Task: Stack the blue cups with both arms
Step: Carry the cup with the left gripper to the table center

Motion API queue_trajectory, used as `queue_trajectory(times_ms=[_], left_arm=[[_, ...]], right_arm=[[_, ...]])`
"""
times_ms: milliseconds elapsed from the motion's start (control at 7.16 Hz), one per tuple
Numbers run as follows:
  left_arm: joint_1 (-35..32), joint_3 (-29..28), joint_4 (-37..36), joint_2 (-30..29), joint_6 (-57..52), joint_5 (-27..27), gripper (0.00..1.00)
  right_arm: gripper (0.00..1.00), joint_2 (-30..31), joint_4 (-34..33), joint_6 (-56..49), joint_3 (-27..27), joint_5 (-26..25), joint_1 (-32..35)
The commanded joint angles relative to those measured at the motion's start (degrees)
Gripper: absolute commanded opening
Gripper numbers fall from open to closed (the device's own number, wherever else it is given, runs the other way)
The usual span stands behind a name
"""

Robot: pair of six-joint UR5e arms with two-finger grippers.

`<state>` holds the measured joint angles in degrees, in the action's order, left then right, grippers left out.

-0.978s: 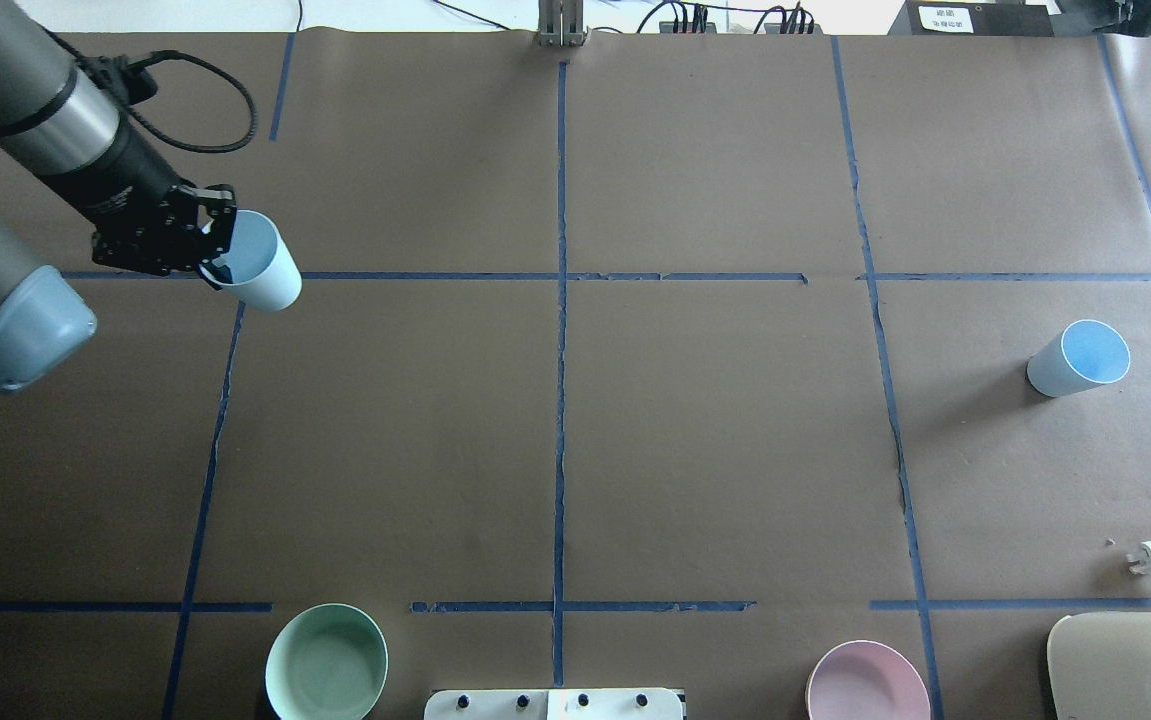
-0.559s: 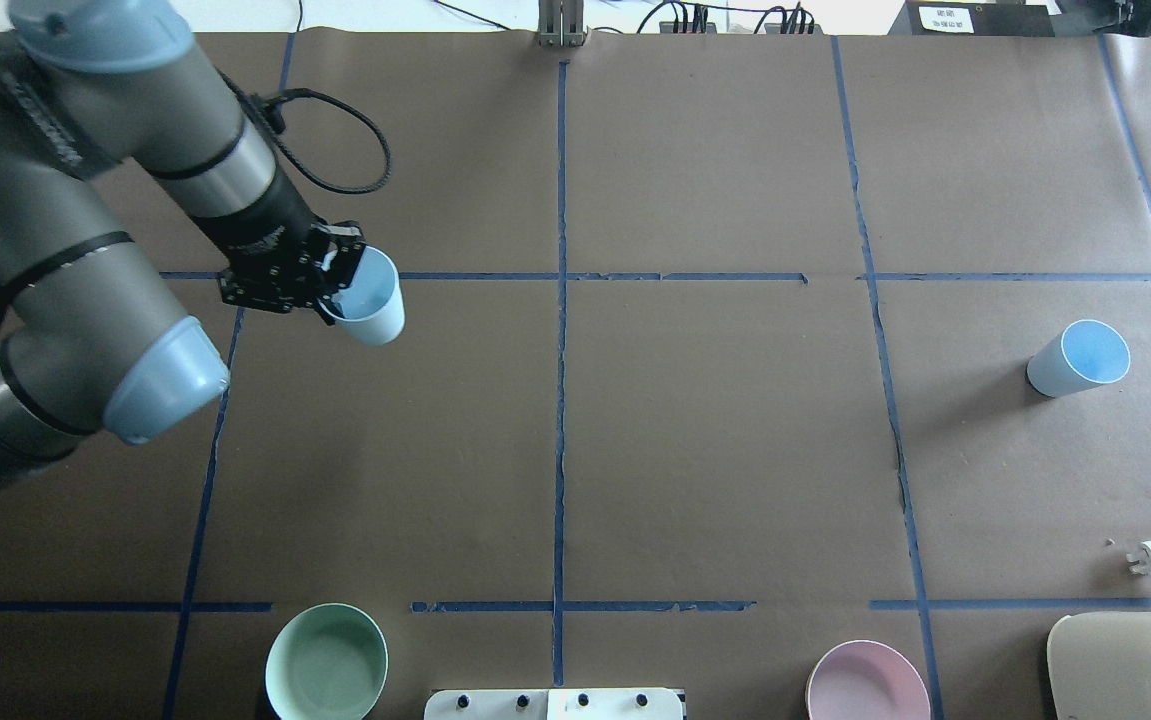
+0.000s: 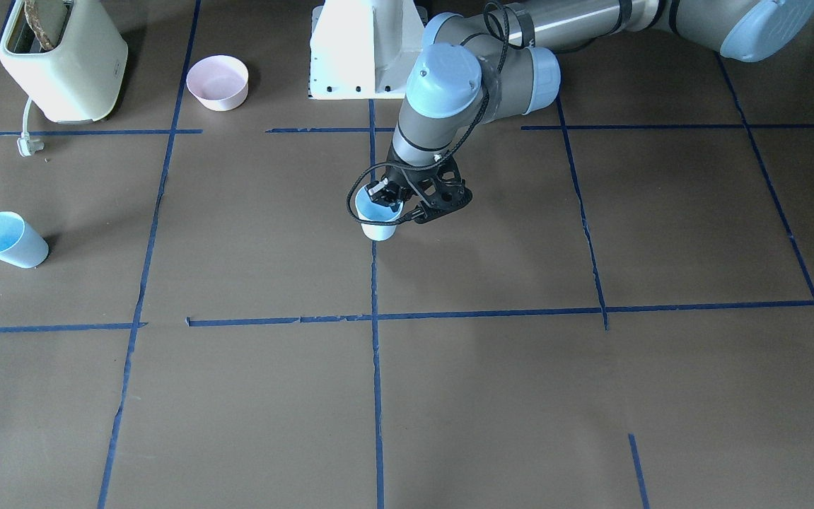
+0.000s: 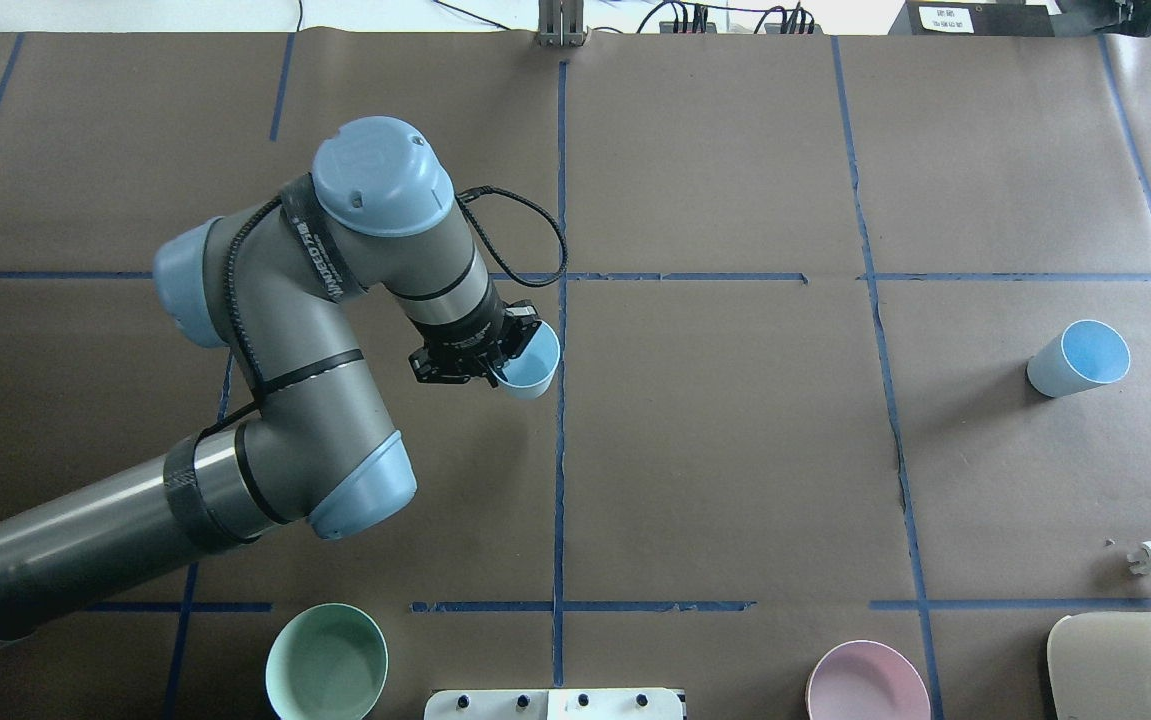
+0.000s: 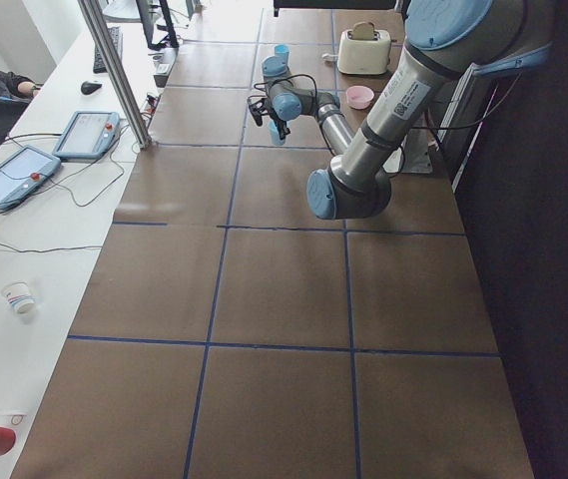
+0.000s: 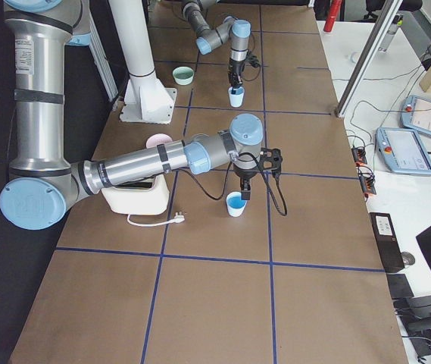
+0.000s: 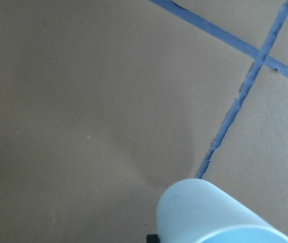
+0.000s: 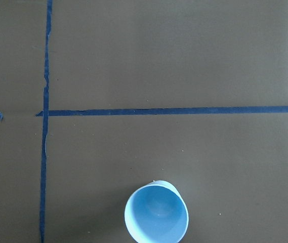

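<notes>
Brown paper with blue tape lines covers the table (image 4: 735, 450). A second ago my left arm (image 4: 335, 300) was far out on its own side with a blue cup. Now it has swung in, and the held cup (image 4: 537, 368) is right beside the middle tape line (image 4: 560, 480). I think that means the carry to the middle is nearly done and the stacking comes next.

The left gripper (image 4: 501, 362) pinches the cup by its rim, one finger inside and one outside, closed tight on it. The cup hangs upright with its mouth up. I cannot tell if its bottom touches the paper. The arm is folded at the elbow and its wrist points down.

The other cup (image 4: 1080, 358) has not moved. It stands well apart on the right side, mouth up. In the right side view the right gripper (image 6: 245, 194) hangs just over that cup, and the right wrist camera looks down into it. The overhead and front views do not show that arm. Its jaws are wide open.
</notes>
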<state>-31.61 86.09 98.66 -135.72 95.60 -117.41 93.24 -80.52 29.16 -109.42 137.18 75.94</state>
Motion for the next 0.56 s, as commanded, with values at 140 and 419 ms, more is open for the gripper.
queue_trajectory(times_ms=[140, 419], left_arm=[[1.12, -3.04, 3.56, -0.42, -0.15, 1.3, 0.08], [1.12, -2.95, 3.3, 0.1, -0.24, 1.39, 0.42]], right_arm=[[1.0, 0.01, 7.92, 9.24, 0.44, -3.33, -3.61], [1.0, 0.1, 7.92, 9.24, 0.53, -3.33, -3.61]])
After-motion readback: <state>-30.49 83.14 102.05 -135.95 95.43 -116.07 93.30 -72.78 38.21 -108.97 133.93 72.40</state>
